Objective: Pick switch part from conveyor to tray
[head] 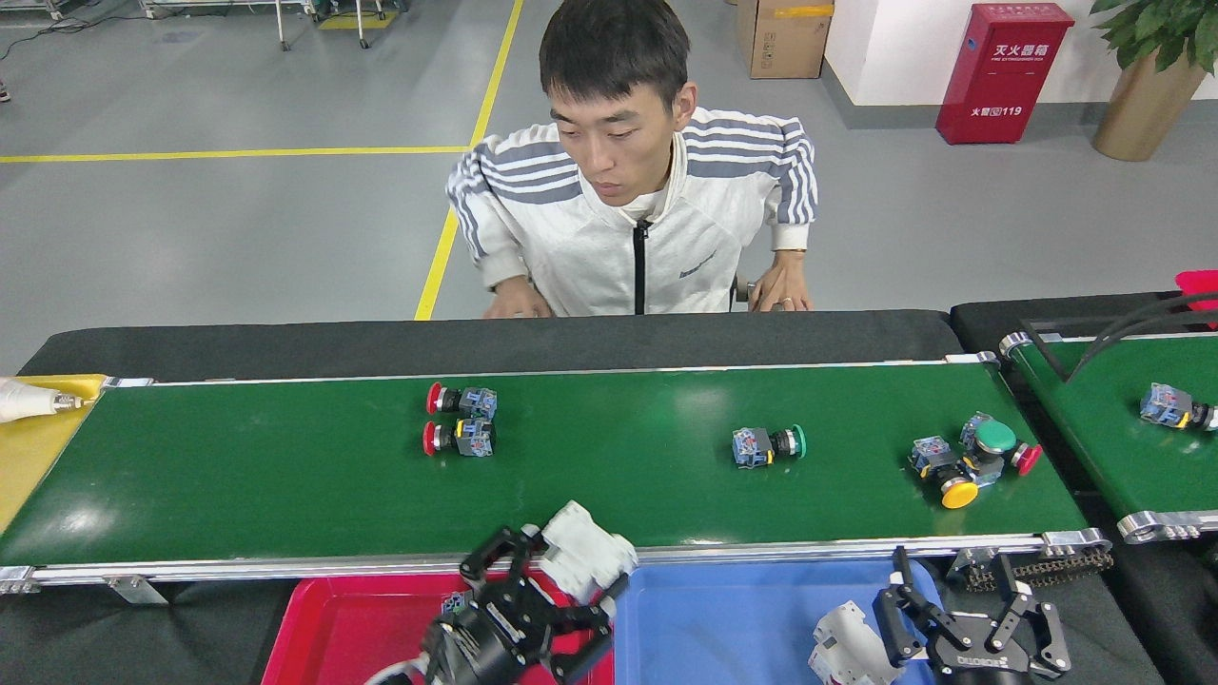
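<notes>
At the bottom centre of the frame the left gripper (561, 595) is clamped on a white switch part (585, 557), holding it over the seam between the red tray (328, 633) and the blue tray (723, 618). At the bottom right the right gripper (966, 628) stands spread wide and empty, just beside a second white part (842, 652) lying in the blue tray. Beyond the trays the conveyor (285, 476) carries six push-button switches: two red ones (459, 419) side by side left of centre, one green one (767, 444) right of centre, and a touching cluster of three (971, 457) at the right end. One more switch (1172, 407) lies on the shorter belt (1094, 419) at the far right. A person (633, 181) sits behind the table (285, 341).
</notes>
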{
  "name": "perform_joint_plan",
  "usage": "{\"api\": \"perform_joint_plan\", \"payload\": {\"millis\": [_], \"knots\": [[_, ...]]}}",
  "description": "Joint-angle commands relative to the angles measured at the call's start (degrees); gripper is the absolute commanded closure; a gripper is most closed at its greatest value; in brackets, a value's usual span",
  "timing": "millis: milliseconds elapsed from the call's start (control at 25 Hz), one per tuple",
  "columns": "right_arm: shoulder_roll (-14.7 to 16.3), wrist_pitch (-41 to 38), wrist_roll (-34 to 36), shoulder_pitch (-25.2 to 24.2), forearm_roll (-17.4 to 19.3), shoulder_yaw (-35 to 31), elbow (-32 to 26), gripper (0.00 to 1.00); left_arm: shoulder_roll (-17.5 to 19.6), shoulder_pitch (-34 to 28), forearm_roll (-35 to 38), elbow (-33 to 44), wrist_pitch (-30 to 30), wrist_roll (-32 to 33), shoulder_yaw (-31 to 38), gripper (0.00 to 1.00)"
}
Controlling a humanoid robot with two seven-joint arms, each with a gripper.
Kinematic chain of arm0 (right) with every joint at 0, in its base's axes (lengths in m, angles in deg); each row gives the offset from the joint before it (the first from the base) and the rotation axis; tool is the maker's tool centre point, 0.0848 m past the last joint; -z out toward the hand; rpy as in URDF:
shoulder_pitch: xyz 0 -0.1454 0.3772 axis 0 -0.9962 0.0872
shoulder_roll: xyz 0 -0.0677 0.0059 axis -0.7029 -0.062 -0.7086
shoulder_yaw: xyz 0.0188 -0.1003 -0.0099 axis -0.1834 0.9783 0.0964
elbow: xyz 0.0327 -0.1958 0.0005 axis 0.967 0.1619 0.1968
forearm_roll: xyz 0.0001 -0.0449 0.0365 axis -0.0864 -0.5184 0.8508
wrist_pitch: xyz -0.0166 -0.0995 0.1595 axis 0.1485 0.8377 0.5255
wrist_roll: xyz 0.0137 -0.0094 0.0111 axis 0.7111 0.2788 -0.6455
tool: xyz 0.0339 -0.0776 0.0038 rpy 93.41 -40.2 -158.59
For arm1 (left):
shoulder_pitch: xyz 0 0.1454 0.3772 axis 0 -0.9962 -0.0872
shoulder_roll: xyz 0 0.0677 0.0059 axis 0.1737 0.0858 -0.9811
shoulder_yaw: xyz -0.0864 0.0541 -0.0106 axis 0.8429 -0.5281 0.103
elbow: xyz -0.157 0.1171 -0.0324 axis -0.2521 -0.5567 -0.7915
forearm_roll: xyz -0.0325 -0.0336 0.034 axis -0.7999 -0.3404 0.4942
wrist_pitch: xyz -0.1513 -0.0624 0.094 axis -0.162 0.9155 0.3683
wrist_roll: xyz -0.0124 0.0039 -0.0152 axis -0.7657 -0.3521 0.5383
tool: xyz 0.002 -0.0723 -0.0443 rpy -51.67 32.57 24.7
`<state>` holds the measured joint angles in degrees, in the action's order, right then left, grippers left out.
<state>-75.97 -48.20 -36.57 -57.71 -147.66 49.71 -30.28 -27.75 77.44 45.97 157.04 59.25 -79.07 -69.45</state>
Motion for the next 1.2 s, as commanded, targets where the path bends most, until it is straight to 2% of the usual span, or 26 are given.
{"api": "perform_joint_plan", "payload": {"millis": [0, 160, 280, 441, 561, 681, 801, 1002, 1162], "knots": [[0.6, 0.0, 0.5, 0.2, 0.2, -0.3, -0.7, 0.00, -1.7, -0.2, 0.0, 1.3, 1.2, -0.1, -1.3, 0.00], [1.0, -0.5, -0.2, 0.5, 0.5, 0.1, -0.2, 0.00, -2.7, -0.1, -0.1, 1.0, 1.4, -0.1, -0.9, 0.00], [1.0, -0.9, -2.6, 1.6, 0.6, 0.3, -0.1, 0.00, -2.8, 0.3, -0.5, 1.1, 1.5, -0.3, 3.0, 0.00], [0.6, -0.1, -8.1, 4.4, 0.5, 1.5, 1.5, 0.00, -2.1, 0.5, -0.3, 3.0, 7.3, -0.4, 15.0, 0.00], [0.4, 0.7, -10.5, 6.8, 0.0, 1.9, 3.9, 0.00, 0.2, -0.1, -0.8, 3.0, 6.2, -0.4, 31.1, 0.00], [0.4, 1.4, -13.1, 10.7, -0.1, 5.1, 6.7, 0.00, 3.8, -1.4, -0.9, -0.2, 4.7, -0.3, 38.9, 0.00], [0.6, 5.0, -13.8, 14.0, -0.1, 7.7, 9.5, 0.00, 7.7, -2.1, -2.0, -4.2, 5.3, -0.3, 39.9, 0.00], [1.0, 5.7, -14.4, 17.1, 0.1, 9.0, 12.0, 0.00, 8.0, 0.6, -3.3, -5.6, 5.8, 0.3, 39.7, 0.00], [1.0, 5.2, -14.4, 18.0, 0.4, 9.1, 13.9, 0.00, 7.8, 8.2, -3.3, -11.2, 8.6, 6.2, 36.4, 0.00]]}}
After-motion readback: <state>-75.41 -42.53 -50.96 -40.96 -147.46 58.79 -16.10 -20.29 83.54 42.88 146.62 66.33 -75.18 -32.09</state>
